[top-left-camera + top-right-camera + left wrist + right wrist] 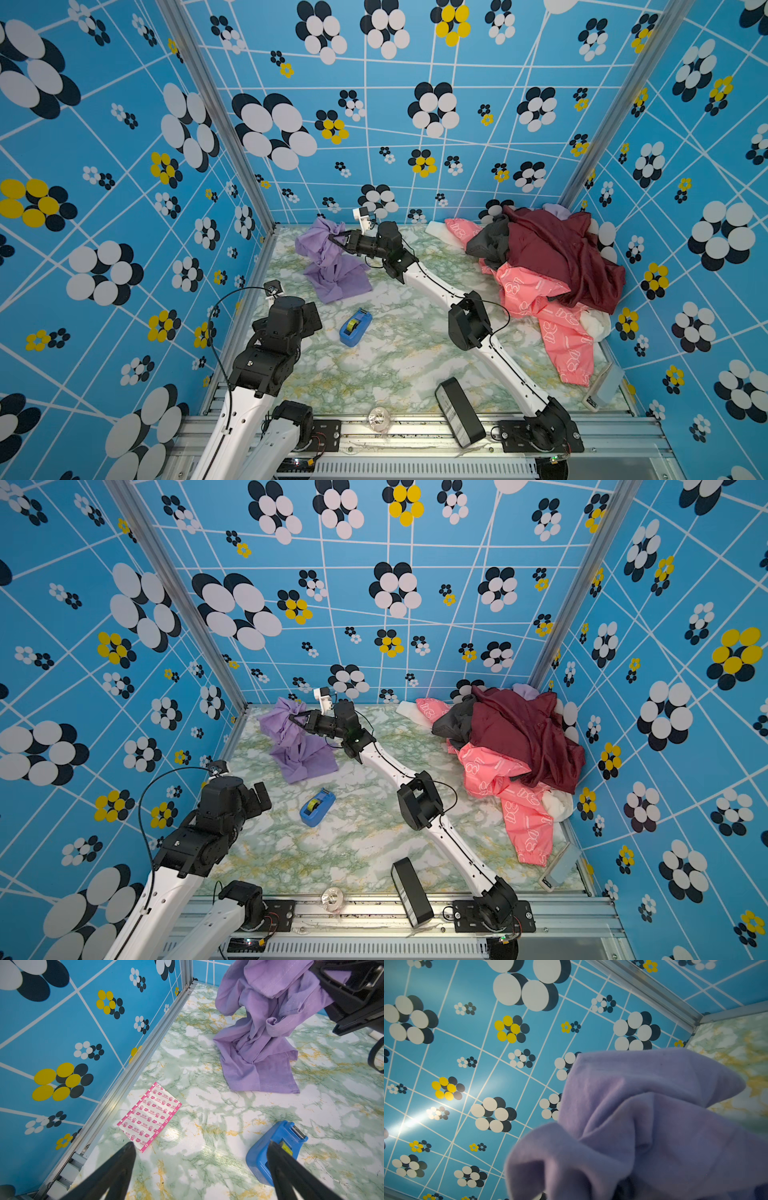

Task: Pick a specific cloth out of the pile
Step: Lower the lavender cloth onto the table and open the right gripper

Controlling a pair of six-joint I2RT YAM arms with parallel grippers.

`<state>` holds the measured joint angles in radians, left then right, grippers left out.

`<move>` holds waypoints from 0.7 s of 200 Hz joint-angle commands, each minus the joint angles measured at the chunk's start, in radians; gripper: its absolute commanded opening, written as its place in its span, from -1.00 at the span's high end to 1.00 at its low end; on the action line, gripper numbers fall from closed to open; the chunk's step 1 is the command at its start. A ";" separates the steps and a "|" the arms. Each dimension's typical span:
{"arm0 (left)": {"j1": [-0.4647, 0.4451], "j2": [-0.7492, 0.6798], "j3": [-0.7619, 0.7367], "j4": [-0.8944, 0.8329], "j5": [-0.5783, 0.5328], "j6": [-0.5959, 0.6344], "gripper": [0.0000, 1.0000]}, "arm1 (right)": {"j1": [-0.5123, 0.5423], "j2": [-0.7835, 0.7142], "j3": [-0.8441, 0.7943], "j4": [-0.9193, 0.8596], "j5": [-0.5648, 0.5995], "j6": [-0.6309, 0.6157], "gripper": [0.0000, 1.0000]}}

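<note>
The cloth (332, 268) (299, 752) is a lavender garment at the far left of the marble table. Its top is bunched and lifted, and its lower end rests on the table. My right gripper (334, 241) (296, 721) reaches across from the right and is shut on the bunched top. In the right wrist view the cloth (643, 1126) covers the fingers. The pile (552, 257) (519, 737) of maroon, dark grey, pink printed and white garments sits in the far right corner, apart from the cloth. My left gripper (199, 1145) hangs open over bare table at the left, holding nothing.
A blue tape dispenser (355, 328) (270, 1153) lies next to my left gripper. A pink printed sheet (149, 1115) lies by the left wall rail. A black box (459, 411) and a small metal disc (378, 417) sit at the front edge, a grey box (604, 386) at the right.
</note>
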<state>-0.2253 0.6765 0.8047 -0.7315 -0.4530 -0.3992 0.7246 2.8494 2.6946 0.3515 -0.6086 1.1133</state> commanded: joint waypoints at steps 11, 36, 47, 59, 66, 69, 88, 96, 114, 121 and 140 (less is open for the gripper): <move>0.012 -0.006 -0.024 0.001 -0.003 0.011 -0.99 | 0.011 -0.004 0.011 -0.125 -0.001 -0.084 0.85; 0.011 -0.008 -0.027 0.004 -0.001 0.013 -0.98 | 0.020 -0.007 0.011 -0.288 0.030 -0.183 0.57; 0.013 -0.009 -0.028 0.005 0.000 0.013 -0.99 | 0.023 -0.006 0.010 -0.340 0.039 -0.210 0.50; 0.012 -0.006 -0.029 0.006 0.003 0.016 -0.99 | 0.024 -0.006 0.011 -0.393 0.053 -0.234 0.39; 0.012 -0.007 -0.029 0.006 0.005 0.013 -0.98 | 0.024 -0.005 0.010 -0.421 0.061 -0.248 0.30; 0.012 -0.006 -0.029 0.006 0.005 0.014 -0.99 | 0.025 -0.006 0.010 -0.433 0.064 -0.253 0.27; 0.012 -0.006 -0.032 0.007 0.012 0.013 -0.98 | 0.025 -0.007 0.011 -0.486 0.080 -0.285 -0.17; 0.012 -0.007 -0.033 0.010 0.014 0.013 -0.99 | 0.025 -0.010 0.015 -0.514 0.091 -0.300 -0.25; 0.013 -0.005 -0.033 0.009 0.020 0.014 -0.98 | 0.026 -0.031 0.014 -0.564 0.102 -0.331 -0.45; 0.012 -0.006 -0.032 0.009 0.022 0.013 -0.98 | 0.026 -0.044 0.014 -0.580 0.103 -0.343 -0.48; 0.013 -0.008 -0.032 0.008 0.022 0.012 -0.99 | 0.027 -0.090 0.014 -0.638 0.107 -0.381 -0.57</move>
<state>-0.2218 0.6765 0.7864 -0.7300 -0.4408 -0.3992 0.7475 2.8471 2.6946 -0.1669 -0.5293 0.8112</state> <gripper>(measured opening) 0.992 0.756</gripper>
